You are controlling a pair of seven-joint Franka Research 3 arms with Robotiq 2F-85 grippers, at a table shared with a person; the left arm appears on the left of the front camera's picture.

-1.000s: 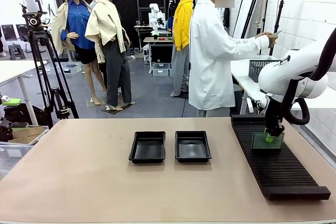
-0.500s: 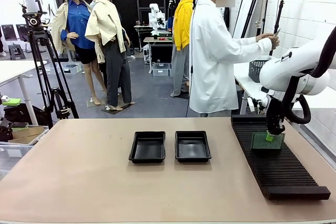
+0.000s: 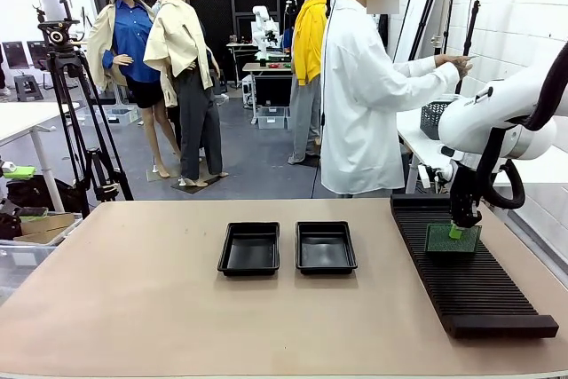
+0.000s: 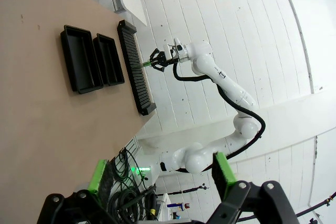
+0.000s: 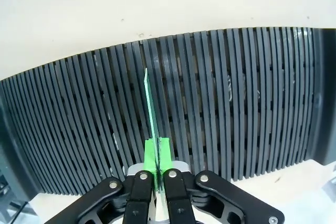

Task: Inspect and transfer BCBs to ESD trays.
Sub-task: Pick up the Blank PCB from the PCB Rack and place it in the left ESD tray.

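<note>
I am counting two ESD trays, the left tray (image 3: 248,270) and the right tray (image 3: 327,268), one BCB (image 3: 441,240), one slotted rack (image 3: 470,295) and one person (image 3: 359,104).

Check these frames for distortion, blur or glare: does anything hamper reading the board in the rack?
Right wrist view: the wide-angle lens bows the straight slats of the rack into arcs; the board, edge-on, is sharp. Front view: even light, soft shadows, trays crisp. Left wrist view: rolled sideways, no glare.
</note>
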